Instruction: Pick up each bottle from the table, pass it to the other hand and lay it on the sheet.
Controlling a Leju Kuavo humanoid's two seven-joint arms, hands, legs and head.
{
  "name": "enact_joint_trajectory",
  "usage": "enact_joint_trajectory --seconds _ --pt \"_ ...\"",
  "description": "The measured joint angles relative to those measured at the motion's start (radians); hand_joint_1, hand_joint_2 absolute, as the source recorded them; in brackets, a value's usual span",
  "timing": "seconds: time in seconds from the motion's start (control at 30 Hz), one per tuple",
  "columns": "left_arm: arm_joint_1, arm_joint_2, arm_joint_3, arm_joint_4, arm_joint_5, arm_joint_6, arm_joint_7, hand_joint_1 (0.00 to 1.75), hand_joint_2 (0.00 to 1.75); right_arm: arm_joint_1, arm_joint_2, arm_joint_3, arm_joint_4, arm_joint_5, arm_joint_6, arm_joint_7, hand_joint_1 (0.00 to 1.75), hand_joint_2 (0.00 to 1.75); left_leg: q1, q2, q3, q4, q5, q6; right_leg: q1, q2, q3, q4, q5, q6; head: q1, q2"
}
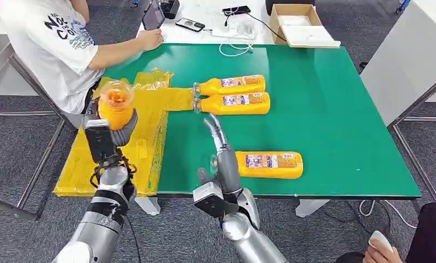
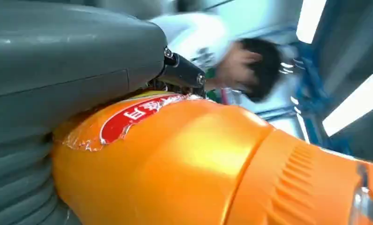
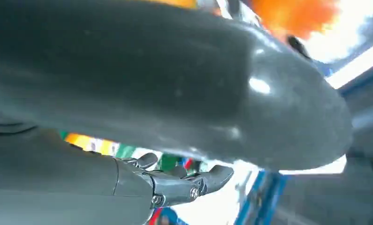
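My left hand (image 1: 113, 127) grips an orange bottle (image 1: 116, 104) upright above the yellow sheet (image 1: 150, 118), its cap end toward the camera. In the left wrist view the same bottle (image 2: 175, 164) lies against the grey thumb, its red label showing. My right hand (image 1: 220, 148) is open, fingers stretched out over the green table (image 1: 342, 120), just left of a lying orange bottle (image 1: 270, 165). Two more orange bottles (image 1: 232, 85) (image 1: 235, 103) lie side by side, their caps at the sheet's edge. In the right wrist view my right hand's fingers (image 3: 175, 185) are spread with nothing in them.
A person in a white shirt (image 1: 51, 44) sits at the far left, one hand on the table corner. A cardboard box (image 1: 300, 24), phones and cables lie on the white table behind. Another person's hand with a mouse (image 1: 380, 244) is at the lower right.
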Motion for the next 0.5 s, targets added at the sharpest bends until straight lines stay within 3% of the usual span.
enact_joint_trajectory --seconds 0.1,0.23,0.5 --pt "-0.041 0.011 0.089 0.095 -0.42 0.008 0.061 1.75 1.75 0.02 -0.006 -0.015 -0.071 -0.043 -0.041 -0.002 0.0 1.75 0.0 0.001 0.0 0.0 0.0 0.0 0.0 0.0 0.0 0.0 0.0 0.0 0.0 0.0" --pt "-0.066 0.04 0.174 0.2 -0.844 0.009 0.234 1.75 1.75 0.038 -0.014 -0.032 -0.132 -0.074 -0.049 -0.002 0.0 1.75 0.0 0.002 0.001 0.0 0.0 0.0 0.0 0.003 0.0 0.0 0.0 0.0 0.0 0.0" --pt "-0.091 0.096 0.193 0.357 -1.052 0.01 0.342 1.75 1.75 0.044 -0.024 -0.042 -0.17 -0.092 -0.046 -0.002 0.0 1.75 0.0 0.002 0.0 0.0 0.0 0.0 0.0 0.003 -0.001 0.0 0.0 0.0 0.0 0.0"
